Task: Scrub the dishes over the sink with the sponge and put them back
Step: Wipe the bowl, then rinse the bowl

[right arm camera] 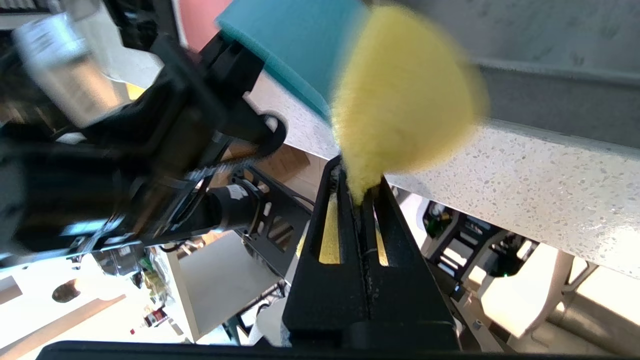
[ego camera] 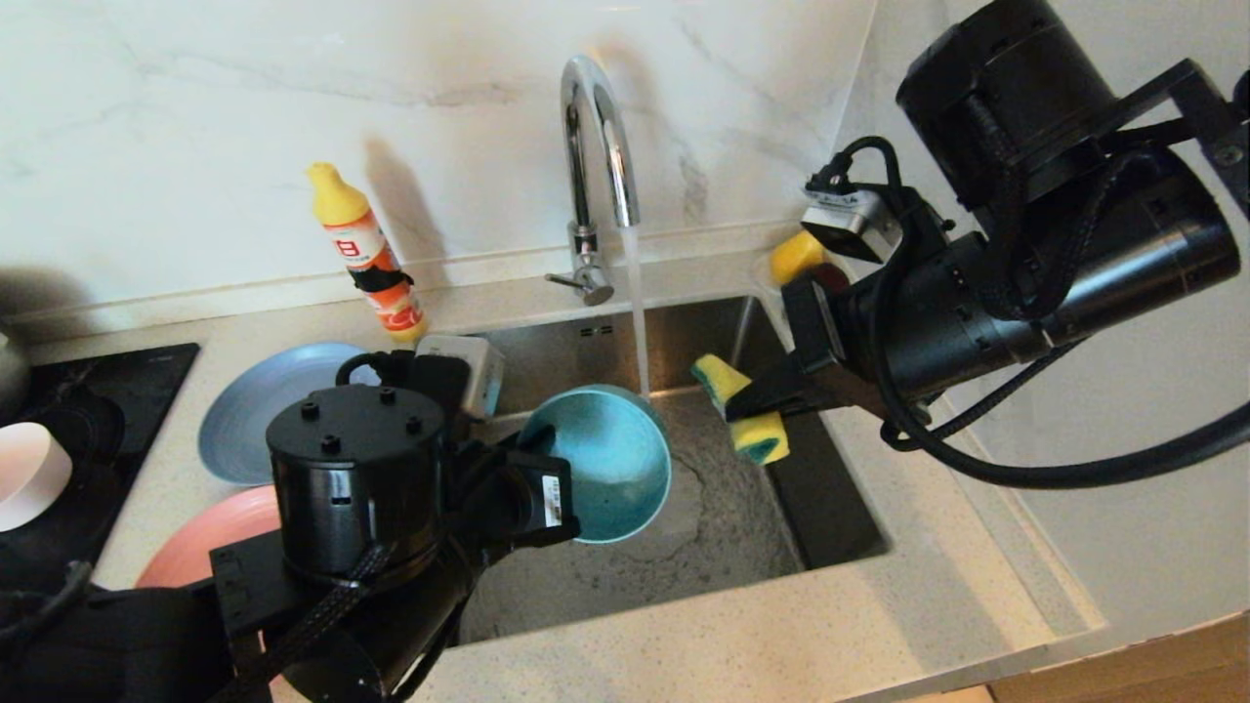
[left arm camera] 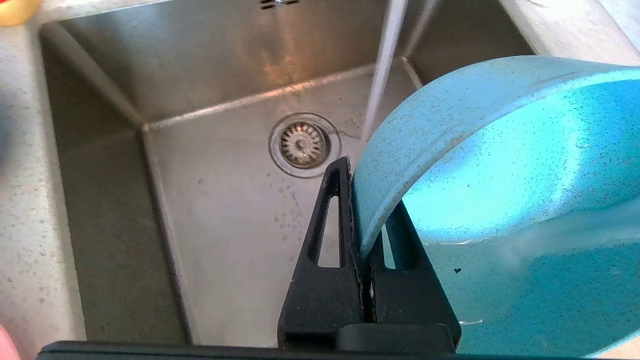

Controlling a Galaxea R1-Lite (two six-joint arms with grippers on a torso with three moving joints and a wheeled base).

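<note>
My left gripper [left arm camera: 364, 200] is shut on the rim of the teal bowl [ego camera: 607, 461], holding it tilted over the steel sink [ego camera: 723, 508]; a little water lies inside the bowl [left arm camera: 525, 200]. My right gripper [ego camera: 744, 408] is shut on the yellow and green sponge [ego camera: 742, 410], held over the sink just right of the bowl and apart from it. In the right wrist view the sponge [right arm camera: 405, 95] bulges out past the fingertips [right arm camera: 336, 172]. The grey-blue plate [ego camera: 256, 400] and the pink plate [ego camera: 210, 532] lie on the counter left of the sink.
Water runs from the chrome tap [ego camera: 596, 146] into the sink beside the bowl; the drain [left arm camera: 302, 144] is uncovered. A soap bottle [ego camera: 371, 256] stands behind the plates. A white bowl [ego camera: 29, 474] sits on the black hob at far left. A yellow fruit [ego camera: 796, 256] lies behind the right arm.
</note>
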